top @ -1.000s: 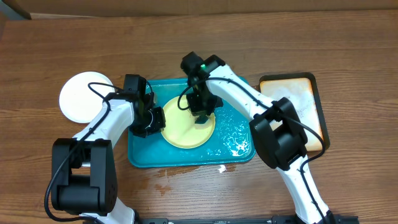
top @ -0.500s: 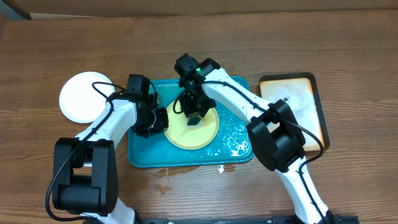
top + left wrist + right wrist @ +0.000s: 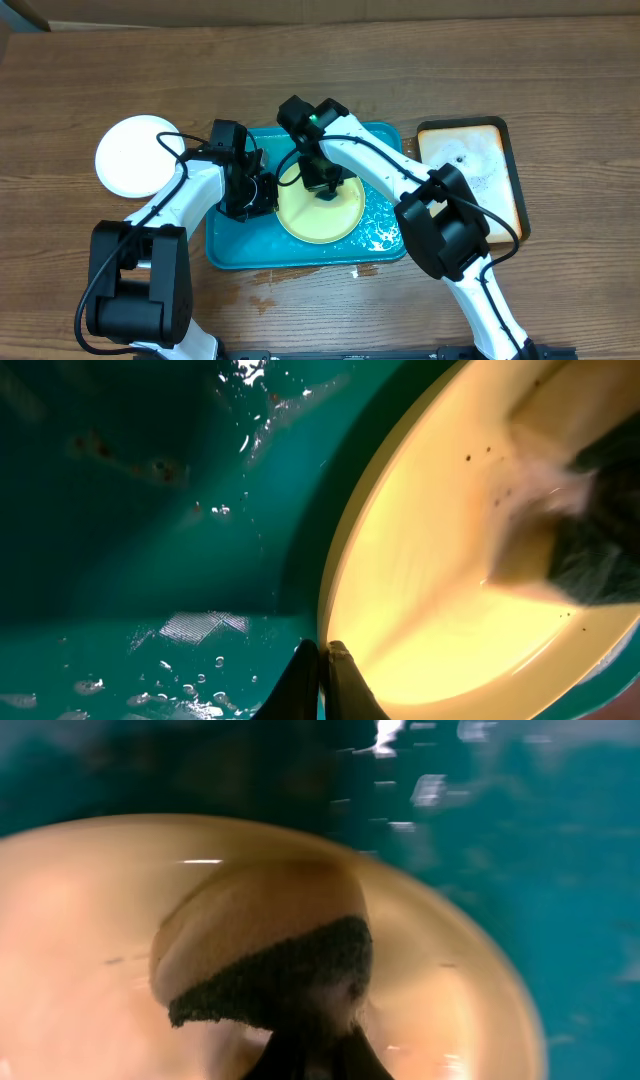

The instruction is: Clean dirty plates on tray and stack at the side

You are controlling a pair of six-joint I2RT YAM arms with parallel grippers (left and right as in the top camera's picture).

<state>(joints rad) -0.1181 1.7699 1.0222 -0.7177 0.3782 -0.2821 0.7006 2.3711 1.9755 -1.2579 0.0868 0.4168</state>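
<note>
The pale yellow-green plate (image 3: 322, 212) lies in the wet teal tray (image 3: 228, 240). My left gripper (image 3: 264, 194) is shut on the plate's left rim; in the left wrist view the fingertips (image 3: 322, 672) pinch the rim of the plate (image 3: 440, 570) over the tray (image 3: 140, 510). My right gripper (image 3: 326, 186) is shut on a sponge and presses it on the plate. In the right wrist view the gripper (image 3: 315, 1055) holds the yellow sponge (image 3: 265, 950), dark scouring side towards me, on the plate (image 3: 70, 930). A white plate (image 3: 135, 155) sits on the table at the left.
A black-rimmed beige tray (image 3: 480, 170) lies right of the teal tray. Water beads on the teal tray's right part (image 3: 380, 230). A small white scrap (image 3: 357, 270) and wet spots (image 3: 262, 278) lie on the wood in front of the tray.
The yellow-green plate has shifted right and a little towards the front, with my left gripper following on its rim. My right gripper has swept the sponge left, then back right over the plate.
</note>
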